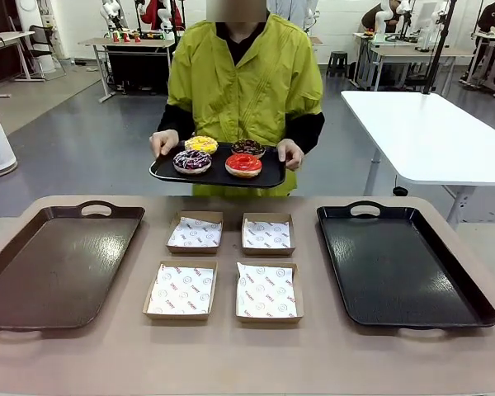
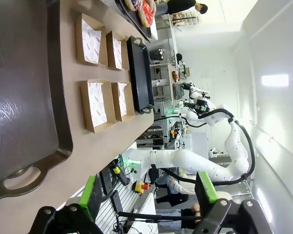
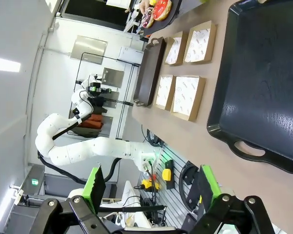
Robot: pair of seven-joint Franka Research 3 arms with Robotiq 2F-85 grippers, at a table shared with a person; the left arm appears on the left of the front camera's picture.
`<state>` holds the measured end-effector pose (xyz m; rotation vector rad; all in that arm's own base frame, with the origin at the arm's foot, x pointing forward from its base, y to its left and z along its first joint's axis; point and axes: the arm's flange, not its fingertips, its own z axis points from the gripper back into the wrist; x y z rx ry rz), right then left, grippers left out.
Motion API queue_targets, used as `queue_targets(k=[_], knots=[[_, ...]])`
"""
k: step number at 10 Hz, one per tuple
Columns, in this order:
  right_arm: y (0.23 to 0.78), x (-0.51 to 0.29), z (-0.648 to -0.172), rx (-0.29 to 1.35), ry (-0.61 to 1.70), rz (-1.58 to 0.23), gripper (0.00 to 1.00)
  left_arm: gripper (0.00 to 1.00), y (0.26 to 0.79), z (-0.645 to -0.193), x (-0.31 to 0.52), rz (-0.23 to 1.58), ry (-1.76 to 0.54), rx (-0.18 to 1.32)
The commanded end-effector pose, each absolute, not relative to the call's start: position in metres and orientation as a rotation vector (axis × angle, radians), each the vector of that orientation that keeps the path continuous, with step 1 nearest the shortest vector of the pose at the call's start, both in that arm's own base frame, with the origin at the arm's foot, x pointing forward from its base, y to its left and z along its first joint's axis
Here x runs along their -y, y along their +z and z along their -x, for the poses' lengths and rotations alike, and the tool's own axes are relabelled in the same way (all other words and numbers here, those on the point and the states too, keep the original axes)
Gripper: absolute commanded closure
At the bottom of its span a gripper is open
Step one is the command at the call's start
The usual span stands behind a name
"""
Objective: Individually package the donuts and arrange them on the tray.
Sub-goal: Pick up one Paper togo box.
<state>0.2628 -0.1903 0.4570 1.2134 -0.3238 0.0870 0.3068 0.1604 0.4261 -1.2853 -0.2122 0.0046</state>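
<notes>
Nearest, from 9 to 3 o'clock: brown tray, four paper-lined boxes, black tray. Donuts sit at 12 on the person's carried tray. Left gripper and right gripper gape wide, empty; better to approach only once that tray lands.

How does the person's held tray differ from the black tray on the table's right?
The held tray is in the person's hands beyond the table's far edge; the right tray lies flat on the table. The held tray carries four donuts; the right tray carries none. The right tray has cut-out handles; the held tray shows none. Both are black with raised rims.
</notes>
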Motion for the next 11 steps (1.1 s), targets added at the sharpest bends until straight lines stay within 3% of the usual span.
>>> queue_targets(k=[1,11], knots=[[0.4560,0.1908,-0.2623,0.328,0.098,-1.224,0.00,0.00,0.4272,-0.3056,-0.1613,1.305,0.006,0.218],[0.4560,0.1908,-0.2623,0.328,0.098,-1.224,0.00,0.00,0.4272,-0.3056,-0.1613,1.305,0.006,0.218]])
